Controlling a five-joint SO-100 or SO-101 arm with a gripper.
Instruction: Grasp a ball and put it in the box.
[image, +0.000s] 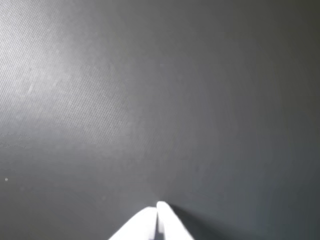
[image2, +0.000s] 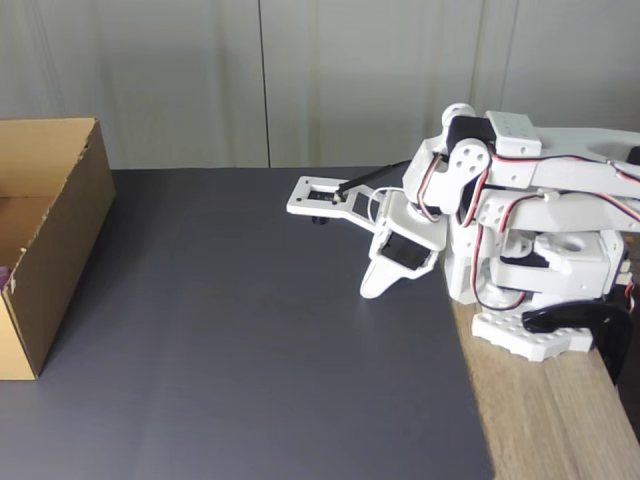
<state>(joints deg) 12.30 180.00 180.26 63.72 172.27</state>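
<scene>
The brown cardboard box stands open-topped at the left edge of the fixed view, on the dark mat. Inside it, right at the frame's edge, a small purplish patch shows; too little of it is visible to tell whether it is the ball. My white arm sits folded at the right, far from the box, with the gripper pointing nearly level to the left, just above the mat. In the wrist view the gripper comes in from the bottom edge, its two white fingertips touching, shut with nothing between them.
A dark grey mat covers most of the table. A strip of wooden tabletop lies at the right, where the arm's base is mounted. Pale wall panels stand behind.
</scene>
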